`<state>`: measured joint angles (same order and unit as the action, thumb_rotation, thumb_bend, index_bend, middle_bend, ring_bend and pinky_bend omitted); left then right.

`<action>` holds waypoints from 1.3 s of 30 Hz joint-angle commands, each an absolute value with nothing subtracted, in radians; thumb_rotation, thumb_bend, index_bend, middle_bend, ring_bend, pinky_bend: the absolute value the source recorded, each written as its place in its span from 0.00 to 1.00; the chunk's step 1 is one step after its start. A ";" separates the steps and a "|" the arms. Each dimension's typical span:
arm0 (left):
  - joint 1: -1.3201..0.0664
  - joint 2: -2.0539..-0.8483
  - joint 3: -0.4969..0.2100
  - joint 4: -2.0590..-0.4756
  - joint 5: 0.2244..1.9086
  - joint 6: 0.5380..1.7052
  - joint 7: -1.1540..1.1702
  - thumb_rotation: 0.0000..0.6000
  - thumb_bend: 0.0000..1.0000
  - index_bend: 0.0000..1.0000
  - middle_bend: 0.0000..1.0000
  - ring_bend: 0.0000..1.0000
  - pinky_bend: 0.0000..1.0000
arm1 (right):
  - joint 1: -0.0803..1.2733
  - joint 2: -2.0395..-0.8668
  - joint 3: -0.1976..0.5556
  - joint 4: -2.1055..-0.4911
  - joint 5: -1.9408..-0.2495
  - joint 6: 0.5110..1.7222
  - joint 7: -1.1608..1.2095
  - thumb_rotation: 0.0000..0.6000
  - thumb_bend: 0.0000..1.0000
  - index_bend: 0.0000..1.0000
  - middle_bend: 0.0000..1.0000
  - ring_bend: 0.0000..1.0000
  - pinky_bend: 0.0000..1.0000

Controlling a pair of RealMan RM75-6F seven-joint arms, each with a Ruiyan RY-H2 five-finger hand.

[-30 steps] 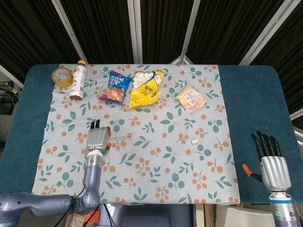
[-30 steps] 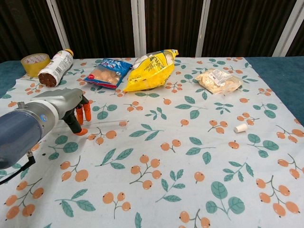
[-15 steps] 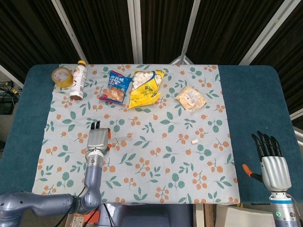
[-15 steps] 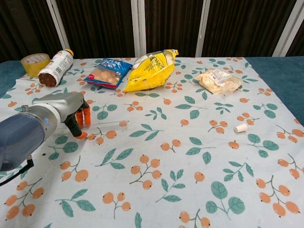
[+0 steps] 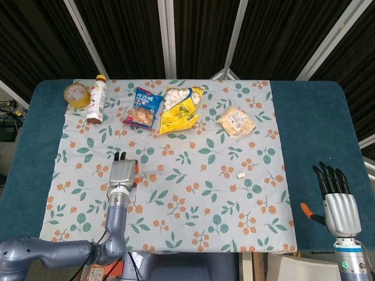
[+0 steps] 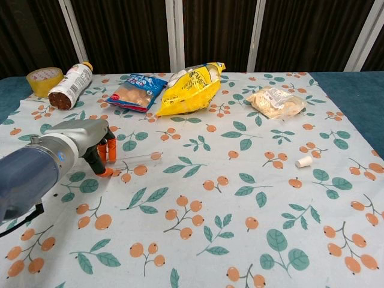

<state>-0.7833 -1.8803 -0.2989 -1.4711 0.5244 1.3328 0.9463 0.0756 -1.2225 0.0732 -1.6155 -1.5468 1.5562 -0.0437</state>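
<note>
- The left hand (image 6: 90, 141) is hovering low over the left part of the flowered cloth (image 5: 193, 193), its orange-tipped fingers (image 6: 107, 151) curling downward and touching or almost touching the cloth; I cannot tell if they are pinching anything.
- A pair of clear plastic tongs is lying flat on the cloth just beside those fingers, its long axis running left to right across the tabletop; its near end is reaching the fingertips and its far end is pointing toward the middle of the cloth.
- In the head view the left hand (image 5: 122, 173) is sitting palm down, with the tongs (image 5: 147, 171) stretching away to its right.
- The right hand (image 5: 336, 196) is resting well apart at the near right edge, over the blue tabletop (image 5: 316, 129), fingers straight, slightly spread and holding nothing.
- A bottle (image 6: 70, 85) is lying on its side by a roll of tape (image 6: 44, 80) at the far left.
- A blue packet (image 6: 134, 92), a yellow bag (image 6: 191, 89) and a pale bag (image 6: 276, 102) are lining the far edge.
- A small white stub (image 6: 304, 161) is lying alone on the right.
</note>
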 commanded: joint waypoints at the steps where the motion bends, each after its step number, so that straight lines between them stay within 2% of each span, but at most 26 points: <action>1: -0.779 -1.880 -0.300 -1.465 0.544 1.337 0.926 1.00 0.70 0.62 0.63 0.13 0.00 | 0.076 -1.223 0.073 -1.616 -1.547 1.556 -0.045 1.00 0.25 0.00 0.00 0.00 0.00; 8: -0.769 -1.858 -0.292 -1.477 0.636 1.336 0.861 1.00 0.76 0.64 0.64 0.14 0.00 | 0.075 -1.224 0.074 -1.617 -1.548 1.556 -0.045 1.00 0.24 0.00 0.00 0.00 0.00; 21: -0.733 -1.748 -0.215 -1.528 0.894 1.302 0.698 1.00 0.77 0.64 0.64 0.14 0.00 | 0.081 -1.224 0.080 -1.617 -1.532 1.537 -0.069 1.00 0.24 0.00 0.00 0.00 0.00; 33: -0.729 -1.613 -0.249 -1.606 1.018 1.222 0.528 1.00 0.77 0.64 0.64 0.14 0.00 | 0.152 -1.286 0.122 -1.657 -1.459 1.437 -0.220 1.00 0.24 0.00 0.00 0.00 0.00; 39: -0.724 -1.559 -0.261 -1.605 1.092 1.182 0.394 1.00 0.77 0.64 0.64 0.14 0.00 | 0.205 -1.346 0.153 -1.664 -1.400 1.376 -0.310 1.00 0.25 0.09 0.00 0.00 0.00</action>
<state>-0.7265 -1.5835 -0.2536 -1.6045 1.0607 1.2015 0.4389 0.1869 -1.3267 0.1404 -1.6606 -1.4185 1.3943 -0.2879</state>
